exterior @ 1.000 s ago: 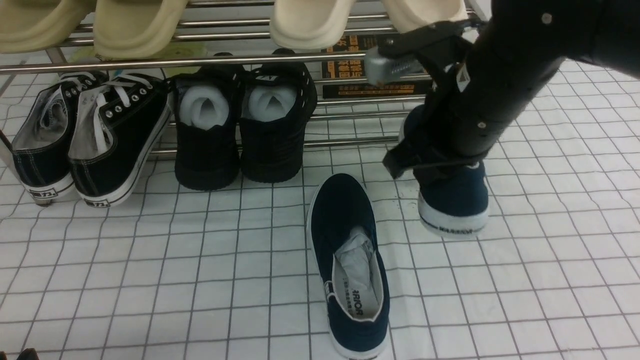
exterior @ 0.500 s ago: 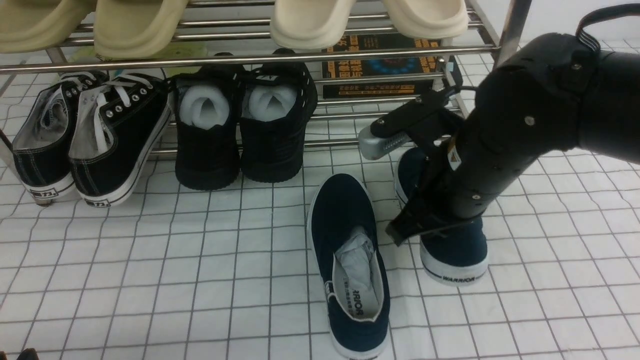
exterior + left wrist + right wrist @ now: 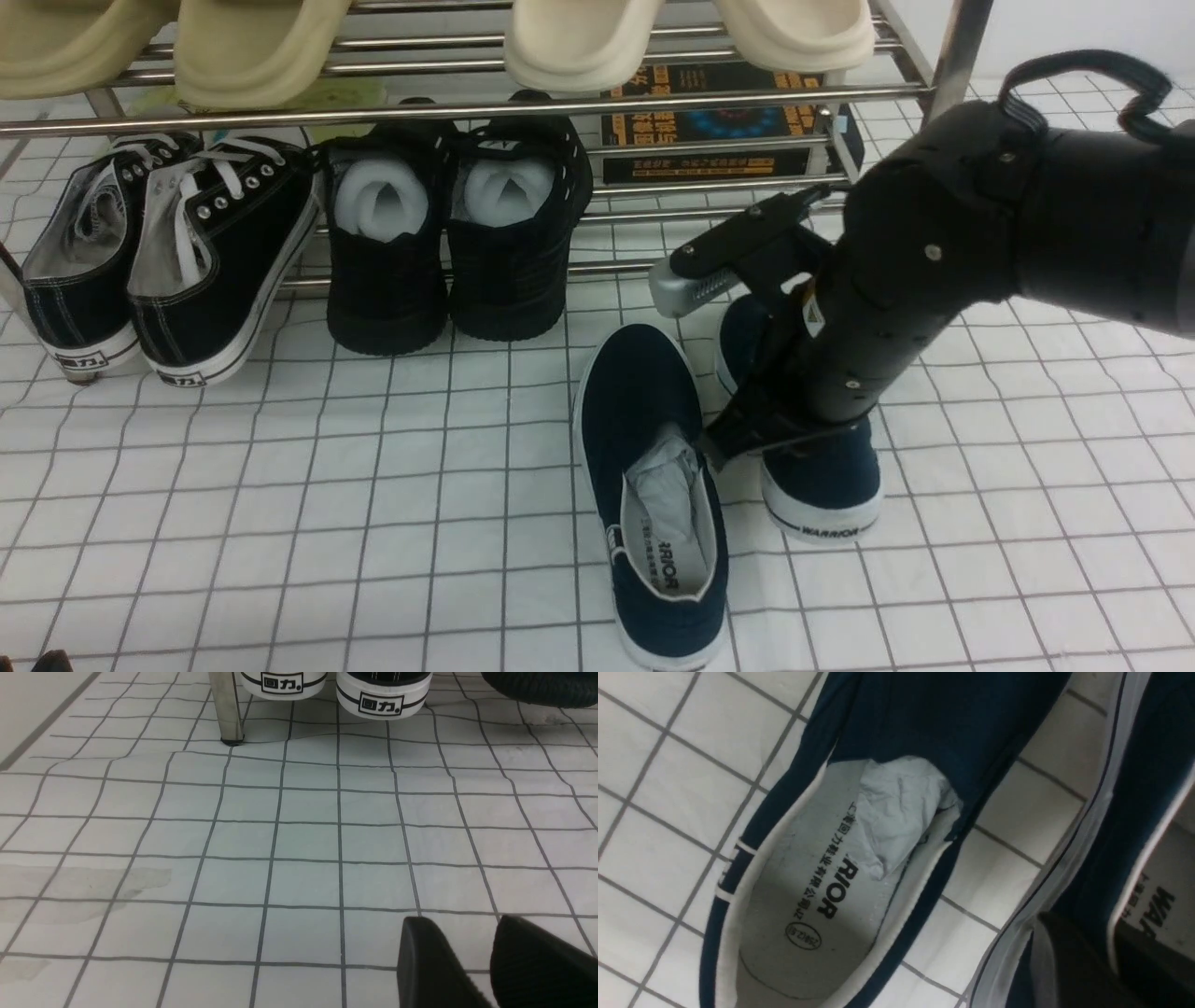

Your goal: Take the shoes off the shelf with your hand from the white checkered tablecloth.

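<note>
Since the earlier frames, the second shoe [image 3: 826, 485] has come down a little from just above the cloth and toward the robot. It now sits low at the cloth [image 3: 280, 513], just beside the first shoe [image 3: 644, 420] on that shoe's right. The right arm [image 3: 934, 280] has come down with it.

Position: both shoes are off the shelf [image 3: 467, 110], in front of its lower tier. Each lies toe toward the shelf and heel toward the robot, with long axes near parallel. The first shoe lies flat. Whether the second shoe's sole rests fully on the cloth cannot be told, because the arm hides its forepart.

Right jaws: nearly closed on the second shoe's side wall facing the first shoe, one finger outside and one inside the opening. The pinched wall runs along the shoe's long axis, directly below the jaws.

Left jaws: part open, empty, low over bare cloth near the sneakers [image 3: 215, 252], well apart from both shoes. The right arm is nearer.

Next step, as judged: release, then lift straight up. The outer finger stands in the narrow gap between the shoes, so sideways withdrawal risks nudging the first shoe.
</note>
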Available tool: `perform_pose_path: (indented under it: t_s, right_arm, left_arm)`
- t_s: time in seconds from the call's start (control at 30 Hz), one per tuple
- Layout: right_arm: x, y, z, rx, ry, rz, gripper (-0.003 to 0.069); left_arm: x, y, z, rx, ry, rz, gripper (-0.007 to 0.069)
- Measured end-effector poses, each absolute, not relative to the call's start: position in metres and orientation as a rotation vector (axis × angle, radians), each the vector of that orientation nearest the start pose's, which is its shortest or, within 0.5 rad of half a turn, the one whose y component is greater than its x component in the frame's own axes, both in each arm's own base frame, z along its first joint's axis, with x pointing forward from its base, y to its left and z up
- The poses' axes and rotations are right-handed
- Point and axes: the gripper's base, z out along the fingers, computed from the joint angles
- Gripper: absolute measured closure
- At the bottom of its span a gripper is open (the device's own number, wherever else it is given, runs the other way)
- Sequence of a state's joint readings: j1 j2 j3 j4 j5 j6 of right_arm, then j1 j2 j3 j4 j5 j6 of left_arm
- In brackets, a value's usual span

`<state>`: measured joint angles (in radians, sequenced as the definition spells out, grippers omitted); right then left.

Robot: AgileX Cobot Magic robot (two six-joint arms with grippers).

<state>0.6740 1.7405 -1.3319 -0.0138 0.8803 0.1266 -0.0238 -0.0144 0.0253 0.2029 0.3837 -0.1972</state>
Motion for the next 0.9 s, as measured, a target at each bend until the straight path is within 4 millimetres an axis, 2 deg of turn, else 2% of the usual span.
perform_pose_path:
  t_s: [0.03,0.07,0.2,0.27,0.3,0.33,0.37,0.43,0.53,0.63,0.7,0.77,0.8,0.83,0.9]
  right_arm:
    - [0.284,0.226,0.252,-0.762,2.685,0.190,0.0570]
    - [0.284,0.227,0.251,-0.756,2.692,0.203,0.0519]
    - [0.281,0.227,0.255,-0.743,2.707,0.230,0.0391]
    - [0.279,0.225,0.264,-0.742,2.705,0.233,0.0354]
    - [0.276,0.223,0.279,-0.741,2.696,0.239,0.0332]
    - [0.276,0.223,0.280,-0.742,2.698,0.238,0.0332]
    - [0.274,0.222,0.290,-0.740,2.689,0.243,0.0333]
    - [0.265,0.214,0.321,-0.739,2.669,0.255,0.0370]
    - [0.242,0.196,0.362,-0.754,2.631,0.264,0.0502]
    - [0.218,0.175,0.394,-0.741,2.553,0.281,0.0624]
    - [0.197,0.159,0.413,-0.721,2.483,0.311,0.0667]
    - [0.176,0.142,0.424,-0.708,2.435,0.332,0.0673]
    - [0.174,0.140,0.422,-0.707,2.435,0.332,0.0673]
    - [0.153,0.123,0.427,-0.688,2.369,0.360,0.0673]
    - [0.136,0.109,0.425,-0.657,2.263,0.403,0.0673]
  left_arm:
    - [0.052,0.006,0.172,-0.038,1.870,0.048,0.0385]
    - [0.052,0.006,0.172,-0.038,1.870,0.048,0.0385]
    - [0.052,0.006,0.172,-0.038,1.870,0.048,0.0385]
    - [0.052,0.006,0.172,-0.038,1.870,0.048,0.0385]
    - [0.052,0.006,0.172,-0.038,1.870,0.048,0.0385]
    - [0.052,0.006,0.172,-0.038,1.870,0.048,0.0385]
    - [0.052,0.006,0.172,-0.038,1.870,0.048,0.0385]
    - [0.052,0.006,0.172,-0.038,1.870,0.048,0.0385]
    - [0.052,0.006,0.172,-0.038,1.870,0.048,0.0385]
    - [0.052,0.006,0.172,-0.037,1.870,0.049,0.0385]
    - [0.052,0.006,0.172,-0.037,1.870,0.050,0.0385]
    - [0.052,0.006,0.172,-0.037,1.870,0.050,0.0385]
    - [0.052,0.006,0.172,-0.037,1.870,0.050,0.0385]
    - [0.052,0.006,0.172,-0.037,1.870,0.050,0.0385]
    - [0.052,0.006,0.172,-0.037,1.870,0.050,0.0385]
